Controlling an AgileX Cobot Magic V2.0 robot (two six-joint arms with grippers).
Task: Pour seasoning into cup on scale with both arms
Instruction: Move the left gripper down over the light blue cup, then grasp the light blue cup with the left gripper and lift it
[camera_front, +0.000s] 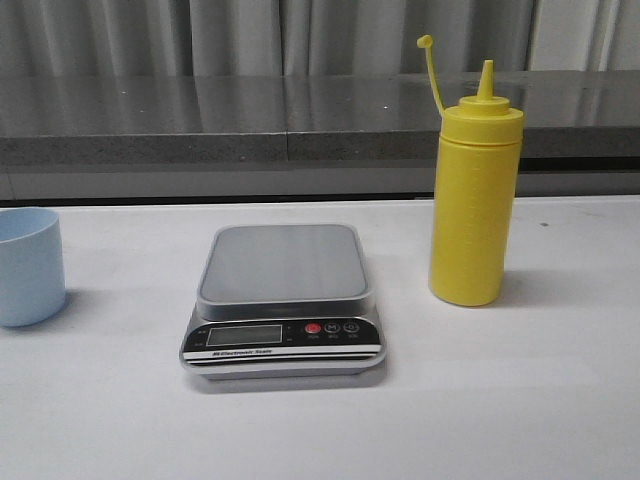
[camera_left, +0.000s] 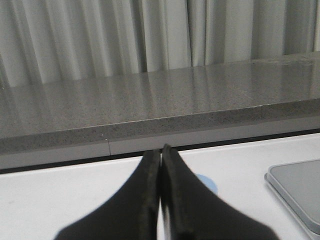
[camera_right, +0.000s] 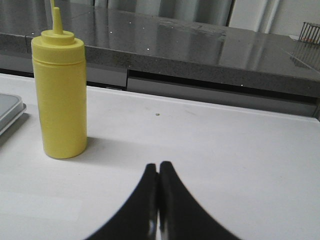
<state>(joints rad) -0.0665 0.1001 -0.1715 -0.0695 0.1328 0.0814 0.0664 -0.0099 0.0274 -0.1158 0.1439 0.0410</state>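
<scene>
Both the left gripper (camera_left: 160, 200) and right gripper (camera_right: 159, 205) are closed and empty; the blue cup (camera_front: 28, 265) sits just ahead of the left, off the scale (camera_front: 284, 300); the tall yellow squeeze bottle (camera_right: 59, 97) stands ahead of the right, uncapped, and a clumsy grasp risks tipping it.

The front camera looks forward and slightly down over the counter (camera_front: 560, 400), the scale (camera_front: 284, 300) central and near. Each wrist camera sits low, looking forward past closed jaws. The left shares the scale's corner (camera_left: 300, 192) at 3 o'clock; the right shares the seasoning (camera_right: 60, 100) at 10 o'clock.
</scene>
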